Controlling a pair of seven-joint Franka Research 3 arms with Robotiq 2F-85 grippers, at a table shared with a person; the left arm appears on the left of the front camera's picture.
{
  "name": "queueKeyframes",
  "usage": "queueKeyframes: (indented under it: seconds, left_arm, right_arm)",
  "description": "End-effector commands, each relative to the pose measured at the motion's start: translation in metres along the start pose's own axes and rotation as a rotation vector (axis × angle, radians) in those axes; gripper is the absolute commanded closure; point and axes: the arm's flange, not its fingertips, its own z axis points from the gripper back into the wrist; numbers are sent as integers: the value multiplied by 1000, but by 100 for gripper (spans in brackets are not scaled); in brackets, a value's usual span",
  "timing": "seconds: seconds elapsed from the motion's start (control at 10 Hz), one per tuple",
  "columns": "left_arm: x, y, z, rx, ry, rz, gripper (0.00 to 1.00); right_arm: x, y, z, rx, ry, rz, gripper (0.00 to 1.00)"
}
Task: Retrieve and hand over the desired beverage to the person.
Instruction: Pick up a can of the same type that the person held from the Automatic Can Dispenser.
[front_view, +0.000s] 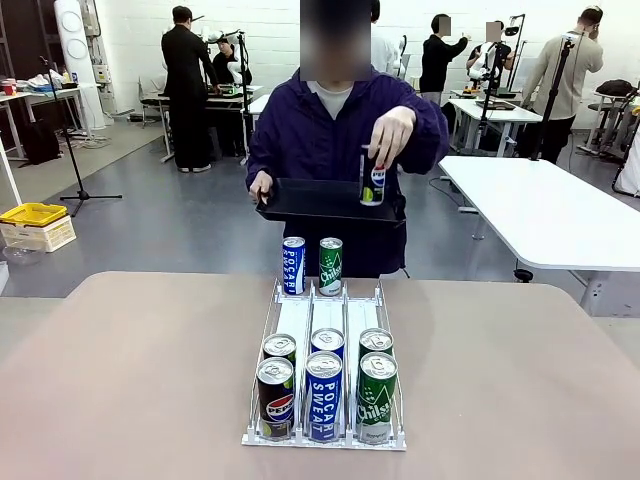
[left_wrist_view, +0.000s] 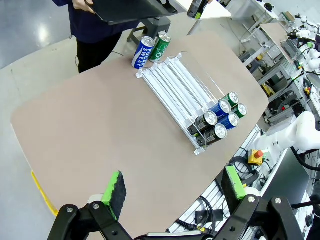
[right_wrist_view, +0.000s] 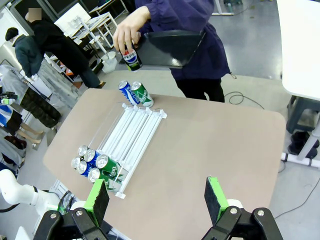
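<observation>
Both the left gripper (left_wrist_view: 174, 187) and the right gripper (right_wrist_view: 156, 199) are held wide open, nothing grasped. On the matte tan table (front_view: 130, 380), a clear three-lane rack (front_view: 325, 443) is loaded with slim metal cans: Pepsi can (front_view: 276, 398), Pocari Sweat can (front_view: 324, 396), Chilsung can (front_view: 377, 398). A dark can (front_view: 372, 183) is held over a black tray (front_view: 310, 200) by the person (front_view: 300, 130).

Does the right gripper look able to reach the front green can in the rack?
Probably yes. The right gripper is open, and the green can stands at the rack's near end, in its right lane, with bare table beside it. The blue can crowds its other side.
</observation>
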Motion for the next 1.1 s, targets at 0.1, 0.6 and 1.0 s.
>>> queueKeyframes:
  seconds: [0.1, 0.6, 1.0]
  left_arm:
    - [1, 1, 2, -12, -10, -20, 0]
    - [1, 1, 2, -12, -10, -20, 0]
    - [1, 1, 2, -12, -10, -20, 0]
  right_arm:
    - [1, -3, -1, 30, -10, 7, 0]
    - [1, -3, -1, 30, -10, 7, 0]
    - [1, -3, -1, 30, -10, 7, 0]
